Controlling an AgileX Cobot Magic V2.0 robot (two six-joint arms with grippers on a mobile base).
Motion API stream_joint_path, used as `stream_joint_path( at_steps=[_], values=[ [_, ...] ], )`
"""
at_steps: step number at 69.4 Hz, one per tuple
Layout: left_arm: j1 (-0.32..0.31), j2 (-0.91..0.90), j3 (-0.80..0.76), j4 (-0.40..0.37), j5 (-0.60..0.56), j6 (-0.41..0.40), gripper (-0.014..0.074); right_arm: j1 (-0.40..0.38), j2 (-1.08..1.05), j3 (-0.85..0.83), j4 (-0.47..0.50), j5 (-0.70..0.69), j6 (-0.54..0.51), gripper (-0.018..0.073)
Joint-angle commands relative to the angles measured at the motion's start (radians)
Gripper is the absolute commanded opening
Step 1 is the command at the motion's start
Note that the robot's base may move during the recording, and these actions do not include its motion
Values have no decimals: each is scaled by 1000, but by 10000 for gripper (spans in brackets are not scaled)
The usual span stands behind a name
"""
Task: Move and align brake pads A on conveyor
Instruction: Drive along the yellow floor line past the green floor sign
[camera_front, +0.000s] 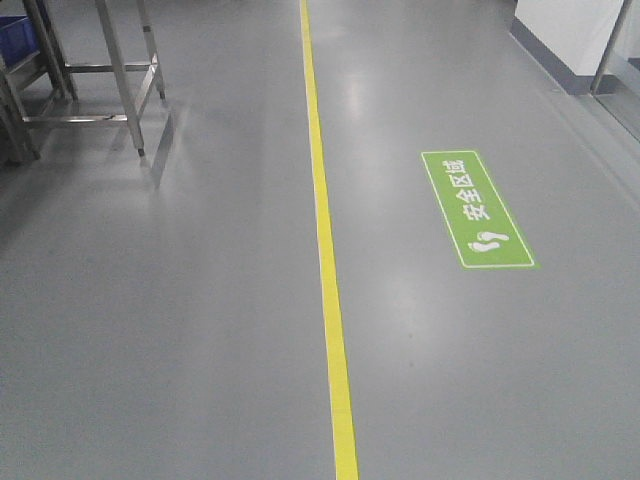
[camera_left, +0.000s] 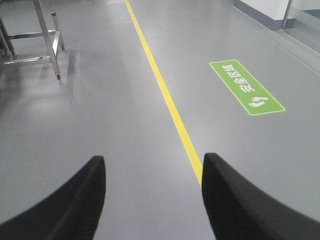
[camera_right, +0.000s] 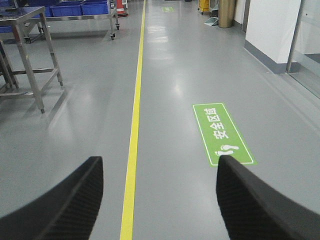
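Bins (camera_right: 80, 8), contents unclear, left hand (camera_left: 153, 165) spread

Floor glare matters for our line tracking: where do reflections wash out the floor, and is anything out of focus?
Front view: soft pale patches on the floor right of the yellow line, line legible. Left wrist view: even light, left gripper soft-edged and near-black. Right wrist view: stronger sheen beside the line farther off, right gripper equally soft-edged.

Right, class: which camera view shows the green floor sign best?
The exterior front-facing view: the green floor sign lies whole, sharp and unobstructed. The left wrist view shows it whole too, but more slanted. In the right wrist view, the right pincer covers its near edge.
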Motion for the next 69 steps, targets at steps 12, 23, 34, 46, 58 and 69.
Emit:
stream_joint_path(
  at_steps=[12,23,34,46,58,69],
  values=[
    [-1,13,-27,-12,-77,-4,396,-2,9,-28,-5,-71,-7,473],
    [-1,13,-27,-12,-78,-4,396,-2,9,-28,-5,-71,-7,473],
    [-1,13,-27,-12,-78,-4,396,-2,9,-28,-5,-71,-7,473],
    [-1,13,-27,-12,-77,-4,396,-2,9,-28,-5,-71,-7,473],
    [-1,13,-27,-12,-77,-4,396,-2,9,-28,-5,-71,-7,473],
    [-1,13,-27,-12,-77,-4,396,-2,9,-28,-5,-71,-7,473]
  ],
)
